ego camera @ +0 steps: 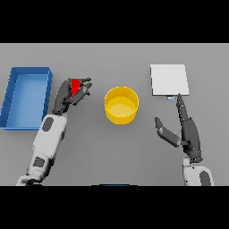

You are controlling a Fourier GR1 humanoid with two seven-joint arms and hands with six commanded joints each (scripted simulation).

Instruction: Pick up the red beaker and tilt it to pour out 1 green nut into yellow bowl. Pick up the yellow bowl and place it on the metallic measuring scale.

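Showing only as a patch of red between dark fingers, the red beaker [75, 85] sits in the left hand [71, 95], whose fingers and thumb are curled round it. That hand is left of the yellow bowl [121, 105] and apart from it, just right of the blue tray [26, 97] (an open box with raised walls, lying near the table's left side). Whether the beaker is tilted cannot be told, since most of it is hidden by the hand.

The bowl stands upright on the grey table [112, 152], about midway between the two hands; its inside looks plain yellow, and no nut can be made out in it. To its right and a little farther back lies the scale [169, 80], a pale square plate flat on the table. The right hand [185, 129] is near the scale's front edge, fingers straight and pointing toward it, thumb spread to the side, holding nothing.
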